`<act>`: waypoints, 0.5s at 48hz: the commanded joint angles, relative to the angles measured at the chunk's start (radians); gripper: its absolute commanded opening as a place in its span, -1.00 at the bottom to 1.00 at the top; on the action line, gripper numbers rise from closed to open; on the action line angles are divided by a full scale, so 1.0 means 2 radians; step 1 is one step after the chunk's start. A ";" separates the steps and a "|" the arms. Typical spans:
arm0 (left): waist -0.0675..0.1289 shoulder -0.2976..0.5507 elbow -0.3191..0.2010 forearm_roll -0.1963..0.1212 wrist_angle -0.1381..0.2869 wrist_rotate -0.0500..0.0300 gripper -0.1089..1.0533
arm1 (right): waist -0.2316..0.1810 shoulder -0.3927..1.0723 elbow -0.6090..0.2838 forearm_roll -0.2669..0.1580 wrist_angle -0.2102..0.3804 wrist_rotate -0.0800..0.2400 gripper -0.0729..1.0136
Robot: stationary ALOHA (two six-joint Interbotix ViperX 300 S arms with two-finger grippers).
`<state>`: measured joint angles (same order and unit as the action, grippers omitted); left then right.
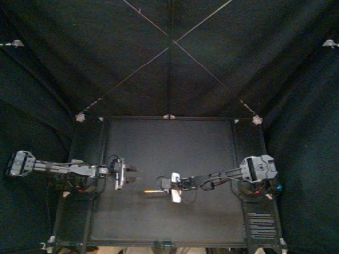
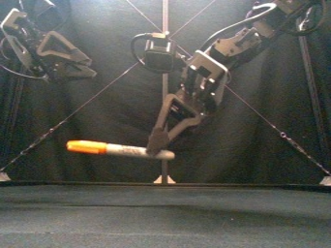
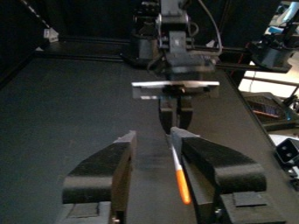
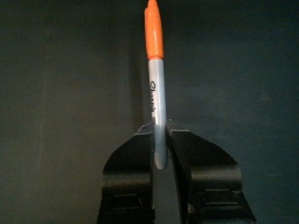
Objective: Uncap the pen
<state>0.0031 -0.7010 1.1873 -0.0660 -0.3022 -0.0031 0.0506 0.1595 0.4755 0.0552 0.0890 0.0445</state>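
A marker pen (image 2: 134, 151) with a grey barrel and an orange cap (image 2: 85, 147) hangs level above the table. My right gripper (image 2: 161, 148) is shut on the barrel's back end. In the right wrist view the pen (image 4: 156, 92) sticks straight out from between the jaws, cap (image 4: 151, 31) at the far end. My left gripper (image 3: 152, 140) is open and faces the pen. The cap (image 3: 181, 185) hangs well below its jaws, clear of them. From above, the left gripper (image 1: 122, 176) and the right gripper (image 1: 173, 186) are apart, with a gap between them near the table's middle.
The black table (image 1: 166, 139) lies bare around and below the two grippers. The right arm's wrist (image 3: 176, 61) fills the space just beyond the pen in the left wrist view. Black curtains close in the back and sides.
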 commanded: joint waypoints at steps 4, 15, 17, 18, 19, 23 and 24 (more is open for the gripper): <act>0.002 0.008 -0.015 -0.013 -0.012 -0.0008 0.64 | -0.025 -0.050 -0.002 -0.015 -0.012 -0.002 -0.08; -0.002 0.025 -0.015 -0.034 -0.011 -0.0008 0.64 | -0.043 -0.078 0.000 -0.034 -0.025 -0.002 -0.08; -0.002 0.028 -0.016 -0.036 -0.012 -0.0008 0.64 | -0.044 -0.081 0.000 -0.035 -0.028 -0.002 -0.08; -0.002 0.029 -0.018 -0.038 -0.012 -0.0008 0.64 | -0.046 -0.082 -0.001 -0.035 -0.031 -0.002 -0.08; -0.002 0.031 -0.018 -0.040 -0.012 -0.0015 0.64 | -0.046 -0.083 0.000 -0.036 -0.032 -0.002 -0.08; -0.004 0.036 -0.023 -0.054 -0.012 -0.0038 0.64 | -0.051 -0.085 0.000 -0.039 -0.035 -0.002 -0.08; -0.003 0.037 -0.025 -0.059 -0.012 -0.0038 0.64 | -0.052 -0.086 0.001 -0.039 -0.036 -0.002 -0.08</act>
<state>-0.0015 -0.6351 1.1735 -0.1611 -0.3160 -0.0092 -0.0414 0.0368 0.4863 -0.0199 0.0322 0.0430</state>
